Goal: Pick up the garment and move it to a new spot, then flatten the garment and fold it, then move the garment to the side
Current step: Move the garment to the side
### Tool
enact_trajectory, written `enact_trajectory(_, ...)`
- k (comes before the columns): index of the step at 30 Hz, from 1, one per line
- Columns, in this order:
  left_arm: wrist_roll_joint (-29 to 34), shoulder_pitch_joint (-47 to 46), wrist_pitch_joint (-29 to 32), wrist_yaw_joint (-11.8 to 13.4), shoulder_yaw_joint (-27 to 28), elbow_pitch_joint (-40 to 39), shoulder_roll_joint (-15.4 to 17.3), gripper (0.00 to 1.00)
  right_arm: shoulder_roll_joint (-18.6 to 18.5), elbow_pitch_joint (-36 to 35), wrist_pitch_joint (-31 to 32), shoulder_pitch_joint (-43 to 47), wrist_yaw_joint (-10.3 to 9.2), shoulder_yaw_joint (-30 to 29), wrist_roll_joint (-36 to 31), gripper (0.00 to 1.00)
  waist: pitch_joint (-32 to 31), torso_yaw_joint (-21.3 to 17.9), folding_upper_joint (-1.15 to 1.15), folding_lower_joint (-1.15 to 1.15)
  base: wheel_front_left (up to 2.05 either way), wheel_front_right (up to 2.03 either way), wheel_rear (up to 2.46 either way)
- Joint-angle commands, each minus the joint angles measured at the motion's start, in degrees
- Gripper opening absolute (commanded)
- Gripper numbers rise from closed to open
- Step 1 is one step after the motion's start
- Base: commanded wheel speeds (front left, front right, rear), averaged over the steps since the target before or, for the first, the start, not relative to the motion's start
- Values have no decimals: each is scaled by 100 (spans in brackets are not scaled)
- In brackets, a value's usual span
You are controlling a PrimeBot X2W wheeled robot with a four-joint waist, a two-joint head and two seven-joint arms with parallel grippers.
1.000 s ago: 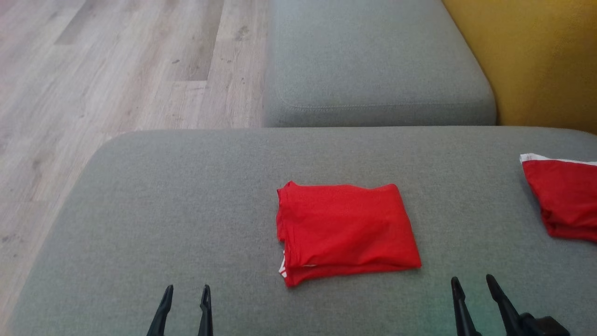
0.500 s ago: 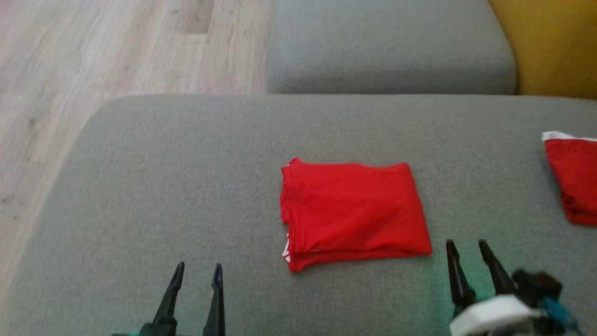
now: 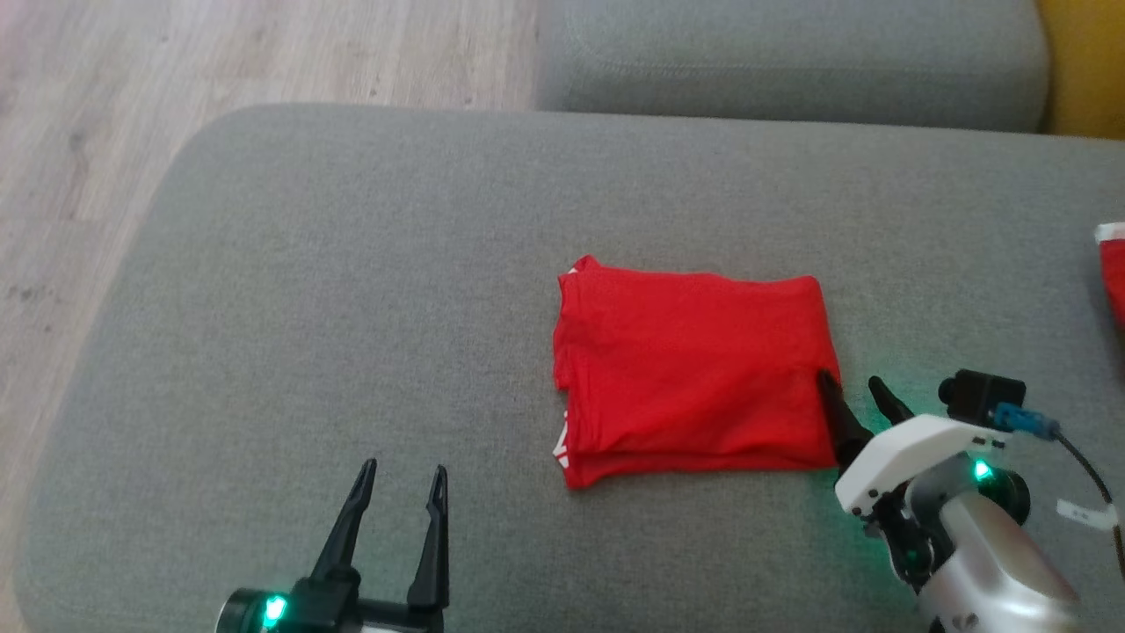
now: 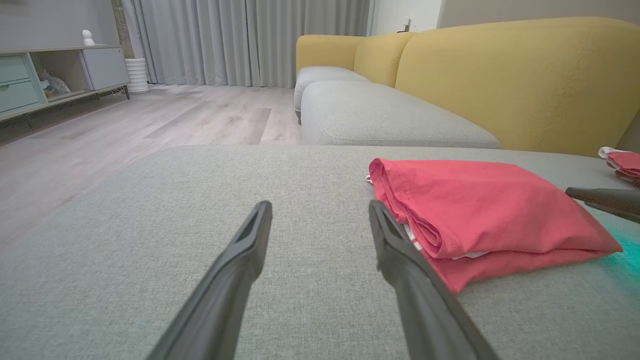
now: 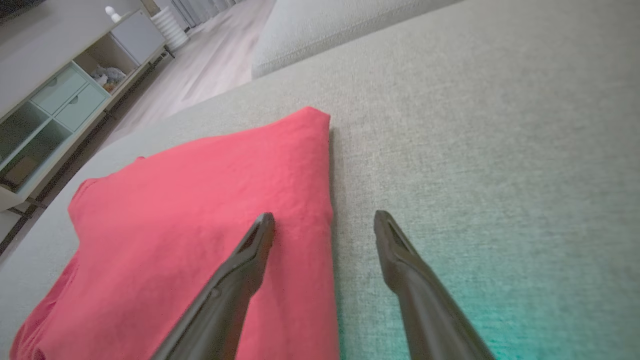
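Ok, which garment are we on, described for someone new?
On the wide grey sofa cushion, look at the middle. The folded red garment lies there at the right gripper; the other red garment sits at the far right edge.

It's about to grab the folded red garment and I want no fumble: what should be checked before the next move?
1. Right gripper open: ok.
2. Right gripper straddling the folded red garment's right edge, one finger above cloth, one above the grey cushion: ok.
3. Right fingers touching the cloth: cannot tell.
4. Left gripper open: ok.
5. Left gripper at the garment: not ok, it hangs apart to its left.
6. Second red garment clear of the grasp, off at the cushion's right edge: ok.
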Motion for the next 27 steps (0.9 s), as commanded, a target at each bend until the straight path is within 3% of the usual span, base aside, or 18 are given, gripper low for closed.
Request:
enact_trajectory(1,15,-276,-37,51,141,-172,-44,100,-78,-70,8,-222,-4,135,43,100,52,18,0,-1,0,0,0)
enact_trajectory(4,3,-342,-37,71,103,-168,-44,100,-33,273,132,-435,-4,249,212,100,161,34,0,-1,0,0,0)
enact_trajectory(5,1,-364,-37,75,100,-162,-44,100,6,344,153,-492,-4,300,278,95,198,32,0,-1,0,0,0)
enact_trajectory(6,-4,-385,-37,81,98,-155,-44,100,38,395,143,-546,-4,352,339,59,235,28,0,-1,0,0,0)
enact_trajectory(7,-7,-406,-37,87,91,-150,-44,100,54,437,118,-595,-4,419,372,6,274,24,0,-1,0,0,0)
enact_trajectory(8,-9,-427,-37,98,85,-152,-44,100,56,471,94,-641,-4,507,378,0,314,14,0,-1,0,0,0)
enact_trajectory(14,28,-519,-37,149,78,-184,-44,100,-193,666,-346,-952,-4,830,189,0,556,-206,0,-1,0,0,0)
enact_trajectory(19,40,-652,-37,237,98,-225,-44,100,-791,791,-690,-1366,-4,925,-279,0,828,-506,0,-1,0,0,0)
enact_trajectory(27,148,-1086,-37,194,106,-242,-45,100,-1927,668,-891,-2029,-4,451,-638,0,1419,-903,0,-1,0,0,0)
